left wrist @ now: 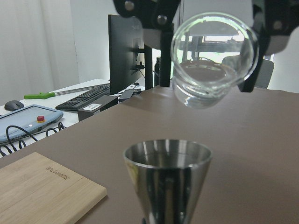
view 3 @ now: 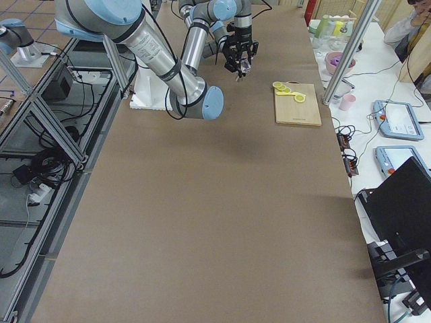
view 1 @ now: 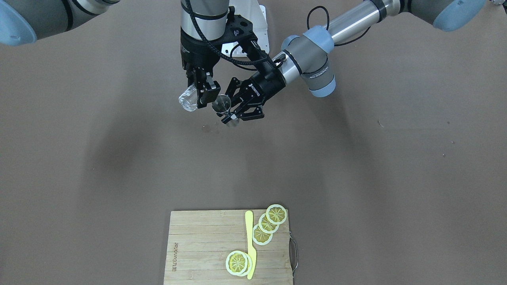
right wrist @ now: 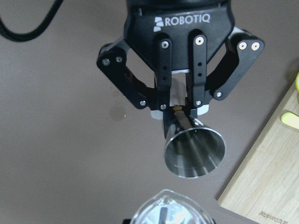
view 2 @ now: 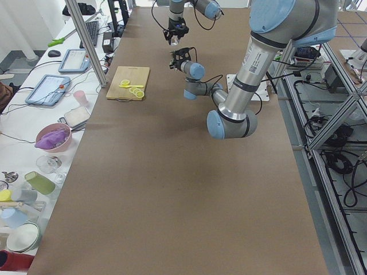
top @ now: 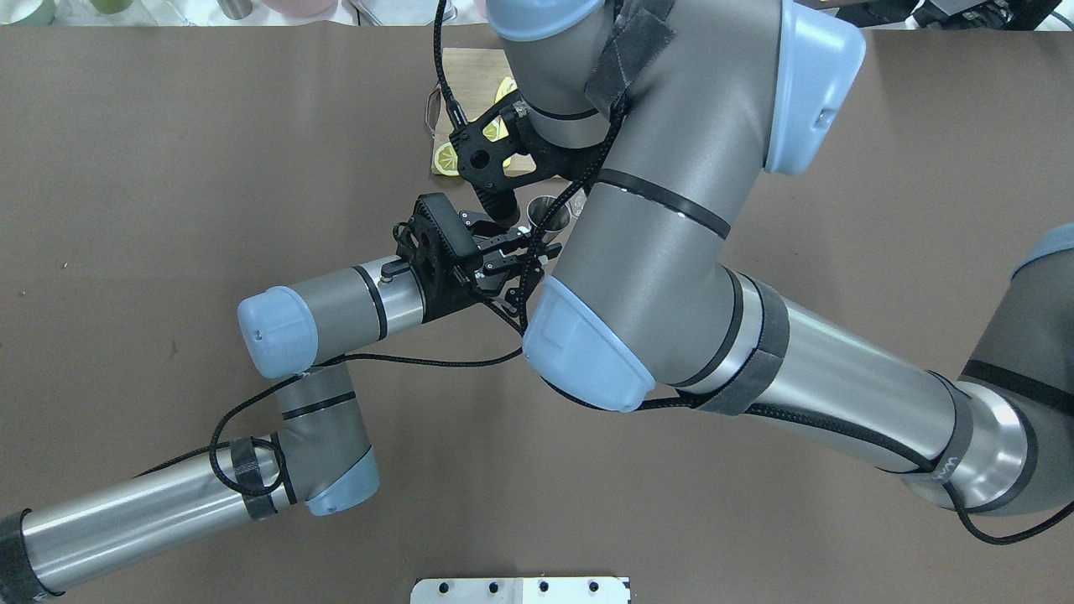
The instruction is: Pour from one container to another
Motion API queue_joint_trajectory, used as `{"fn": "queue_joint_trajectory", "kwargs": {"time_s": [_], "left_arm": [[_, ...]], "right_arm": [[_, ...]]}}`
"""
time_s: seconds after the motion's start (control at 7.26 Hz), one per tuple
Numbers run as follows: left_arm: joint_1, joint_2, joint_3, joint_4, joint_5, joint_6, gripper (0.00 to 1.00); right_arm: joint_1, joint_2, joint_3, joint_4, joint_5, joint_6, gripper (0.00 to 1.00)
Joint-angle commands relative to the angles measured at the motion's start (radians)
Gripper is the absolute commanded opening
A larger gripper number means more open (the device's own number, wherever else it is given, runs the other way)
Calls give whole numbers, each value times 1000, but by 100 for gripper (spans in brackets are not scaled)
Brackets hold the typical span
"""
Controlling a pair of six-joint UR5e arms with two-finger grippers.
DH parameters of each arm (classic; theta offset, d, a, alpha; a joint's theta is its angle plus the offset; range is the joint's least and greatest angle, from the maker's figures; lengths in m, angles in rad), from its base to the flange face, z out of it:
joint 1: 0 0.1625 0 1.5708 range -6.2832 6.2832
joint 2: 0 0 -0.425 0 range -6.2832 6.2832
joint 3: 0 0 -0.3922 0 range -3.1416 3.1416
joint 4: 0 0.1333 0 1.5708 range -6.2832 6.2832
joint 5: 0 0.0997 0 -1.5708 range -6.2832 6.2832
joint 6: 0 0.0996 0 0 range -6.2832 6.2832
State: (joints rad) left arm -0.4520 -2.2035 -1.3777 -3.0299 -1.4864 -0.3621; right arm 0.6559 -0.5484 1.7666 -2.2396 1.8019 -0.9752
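Note:
The small clear glass cup [view 1: 189, 99] hangs tipped on its side above the table, with my right gripper [view 1: 202, 95] shut on it. Just beside it and a little lower is the steel hourglass jigger [view 1: 222, 103], upright, with my left gripper [view 1: 229, 114] shut on its waist. In the left wrist view the cup [left wrist: 212, 60] sits tilted above and slightly behind the jigger's open mouth [left wrist: 167, 161], apart from it. The right wrist view looks down on the jigger [right wrist: 194, 151], the left gripper [right wrist: 180, 109] and the cup's lip [right wrist: 168, 210].
A wooden cutting board [view 1: 198, 237] with lemon slices [view 1: 267, 223] and a yellow knife [view 1: 250, 241] lies at the table's far side from the robot. Small wet spots [view 1: 206, 127] mark the brown table under the grippers. The white base plate [view 1: 257, 23] sits behind them.

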Motion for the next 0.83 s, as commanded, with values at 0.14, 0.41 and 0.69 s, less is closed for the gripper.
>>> {"fn": "queue_joint_trajectory", "kwargs": {"time_s": [0.14, 0.41, 0.69], "left_arm": [[1, -2, -1, -1, 0, 2, 0], [3, -2, -1, -1, -2, 0, 0], [1, -2, -1, -3, -2, 0, 0]], "right_arm": [[-9, 33, -48, 0, 1, 1, 0], [-9, 33, -53, 0, -6, 0, 0], [-12, 38, -62, 0, -9, 0, 0]]}}
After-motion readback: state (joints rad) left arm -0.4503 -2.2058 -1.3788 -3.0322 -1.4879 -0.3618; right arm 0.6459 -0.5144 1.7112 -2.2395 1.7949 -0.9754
